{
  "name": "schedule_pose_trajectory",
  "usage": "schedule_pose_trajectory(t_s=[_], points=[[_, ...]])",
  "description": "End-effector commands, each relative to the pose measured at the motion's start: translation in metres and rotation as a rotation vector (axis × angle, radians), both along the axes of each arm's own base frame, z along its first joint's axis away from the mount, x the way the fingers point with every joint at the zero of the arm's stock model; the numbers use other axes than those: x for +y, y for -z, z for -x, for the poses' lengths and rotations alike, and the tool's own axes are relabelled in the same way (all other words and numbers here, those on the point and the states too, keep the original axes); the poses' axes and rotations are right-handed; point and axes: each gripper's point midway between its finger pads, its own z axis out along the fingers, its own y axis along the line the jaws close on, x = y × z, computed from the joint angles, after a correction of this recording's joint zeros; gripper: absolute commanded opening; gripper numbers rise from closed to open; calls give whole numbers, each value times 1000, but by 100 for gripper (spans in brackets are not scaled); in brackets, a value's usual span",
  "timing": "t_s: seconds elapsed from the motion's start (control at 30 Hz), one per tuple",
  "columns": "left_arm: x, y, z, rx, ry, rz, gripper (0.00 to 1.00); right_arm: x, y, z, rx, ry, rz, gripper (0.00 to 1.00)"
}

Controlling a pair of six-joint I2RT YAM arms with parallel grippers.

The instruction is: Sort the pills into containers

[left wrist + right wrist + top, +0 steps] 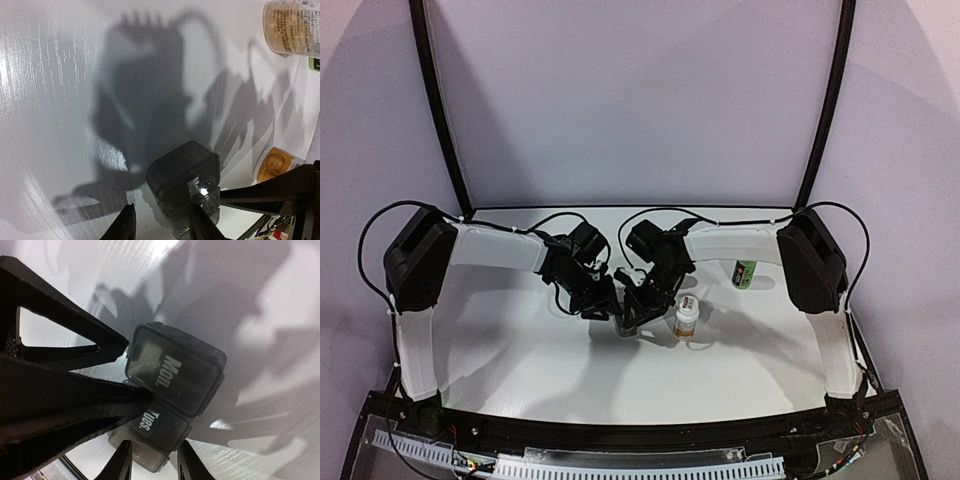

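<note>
1. Containers [172, 372]: near the centre of the table [520, 350], largely hidden in the overhead view beneath the two meeting grippers.
2. Moulded in smoky grey translucent plastic; square compartments with rounded corners, joined in a row. Glossy clear lids lettered "Mon." and "Tues." in white; third compartment's lettering out of sight.
3. Left gripper [164, 208]: entering from 10 o'clock in the overhead view. Jaws narrowly parted, tips set either side of the "Mon." compartment's edge and seemingly pinching it.
4. Right gripper [155, 443]: entering from 1 o'clock. Fingers a little apart, flanking the strip's end nearest its camera; firm contact impossible to tell.
5. Obstruction in the right wrist view: matt black, triangular open-framed fingers of the left gripper filling the 9 o'clock side and covering part of the "Tues." lid.
6. White bottle [686, 320]: upright, white-topped, amber-labelled, just beside the containers at 3 o'clock.
7. Green bottle [745, 272]: cylindrical, farther out at 2 o'clock, close under the right forearm.
8. Table surface: white, faintly streaked like wood grain, slightly glossy, crossed by heavy arm shadows.
</note>
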Motion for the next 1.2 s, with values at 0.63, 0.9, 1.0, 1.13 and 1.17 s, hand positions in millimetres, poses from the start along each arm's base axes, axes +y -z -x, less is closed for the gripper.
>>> schedule_pose_trajectory(t_s=[0.63, 0.9, 1.0, 1.13, 1.17], points=[[33, 42, 41, 180, -12, -157, 38, -119, 144, 62, 63, -69, 630, 28], [36, 45, 45, 203, -13, -166, 35, -153, 172, 80, 91, -103, 757, 26], [37, 46, 45, 207, -15, -169, 34, -163, 179, 81, 89, -104, 808, 26], [39, 47, 46, 214, -15, -174, 34, -168, 190, 87, 116, -92, 828, 26], [39, 48, 47, 216, -12, -175, 34, -166, 191, 88, 126, -91, 820, 27]])
